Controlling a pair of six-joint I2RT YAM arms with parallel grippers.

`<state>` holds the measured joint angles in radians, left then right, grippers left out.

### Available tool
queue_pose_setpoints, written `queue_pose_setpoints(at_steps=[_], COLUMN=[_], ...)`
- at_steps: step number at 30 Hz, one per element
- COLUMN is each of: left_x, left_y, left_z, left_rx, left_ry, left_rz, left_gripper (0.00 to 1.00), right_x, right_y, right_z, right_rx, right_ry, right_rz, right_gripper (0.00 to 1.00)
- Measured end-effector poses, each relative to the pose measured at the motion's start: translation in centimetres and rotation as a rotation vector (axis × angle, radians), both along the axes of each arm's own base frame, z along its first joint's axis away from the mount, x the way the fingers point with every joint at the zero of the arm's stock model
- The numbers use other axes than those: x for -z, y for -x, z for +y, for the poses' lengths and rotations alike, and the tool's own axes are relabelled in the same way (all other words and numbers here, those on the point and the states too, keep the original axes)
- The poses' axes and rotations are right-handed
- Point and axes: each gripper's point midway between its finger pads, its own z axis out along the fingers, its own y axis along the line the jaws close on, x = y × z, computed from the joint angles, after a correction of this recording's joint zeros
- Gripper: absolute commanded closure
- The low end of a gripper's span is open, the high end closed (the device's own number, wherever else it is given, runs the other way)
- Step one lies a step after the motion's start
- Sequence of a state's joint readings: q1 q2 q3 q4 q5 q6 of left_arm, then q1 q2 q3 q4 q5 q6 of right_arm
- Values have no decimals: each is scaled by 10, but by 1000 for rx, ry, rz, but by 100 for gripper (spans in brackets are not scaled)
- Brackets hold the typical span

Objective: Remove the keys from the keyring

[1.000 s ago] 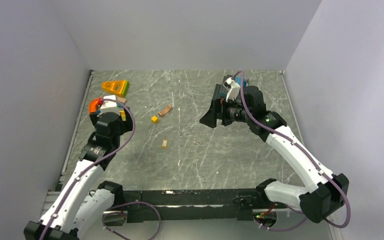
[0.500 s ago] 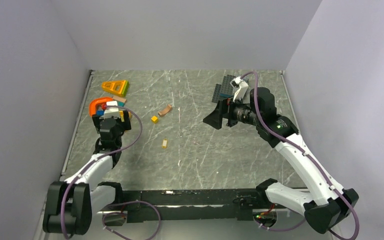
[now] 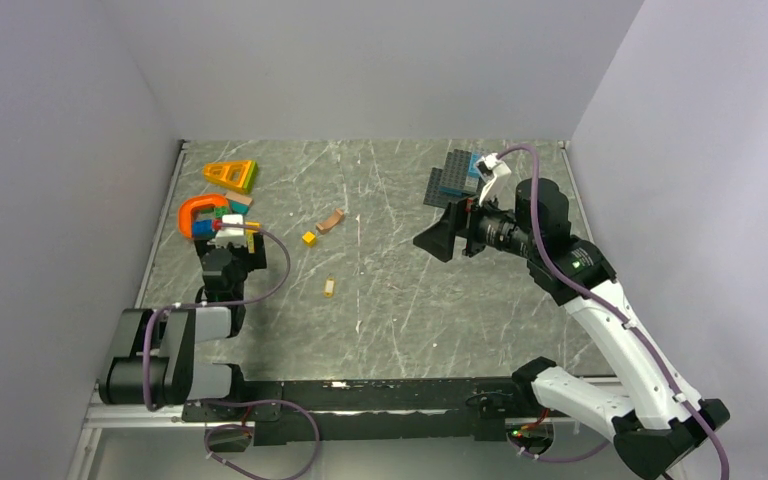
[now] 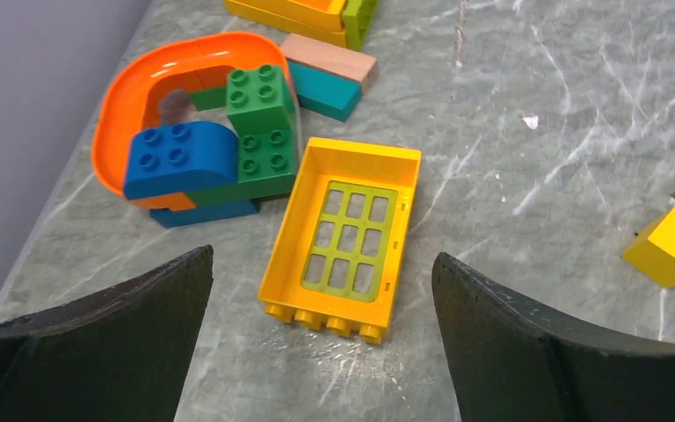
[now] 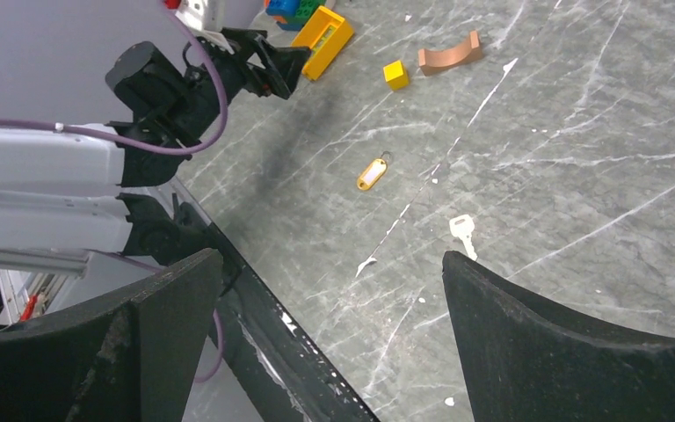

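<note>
The yellow oblong key tag lies flat mid-table with the thin grey keyring at its far end; it also shows in the top view. A small silver key lies apart from the ring, to its right. My right gripper is open and empty, held high above the table, right of the tag. My left gripper is open and empty at the left side, over a yellow window-frame brick, far from the tag.
Toy blocks cluster at the left: an orange arch with blue and green bricks, a wood block, a small yellow cube, a brown curved piece, an orange triangle frame. Grey plates lie at the back right.
My left arm has folded back toward its base, gripper pulled nearer. My right arm has risen and shifted right. The tag, ring and key have not moved.
</note>
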<state>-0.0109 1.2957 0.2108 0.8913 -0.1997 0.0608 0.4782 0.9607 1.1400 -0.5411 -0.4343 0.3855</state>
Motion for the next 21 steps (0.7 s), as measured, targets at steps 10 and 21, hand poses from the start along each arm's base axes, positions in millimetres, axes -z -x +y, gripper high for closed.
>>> queue_pose_setpoints(at_steps=[10,21], left_x=[-7,-15], left_y=[-7,-8], left_z=[3,7], left_rx=[-18,-43], left_ry=[-3,-4], left_rz=[-54,-86], left_gripper=[1,1], right_x=[3,9], right_y=[-7,-18], right_z=[5,2], right_rx=[7,91], right_ry=[-2,-17], right_rz=[34,93], right_gripper=[0,0])
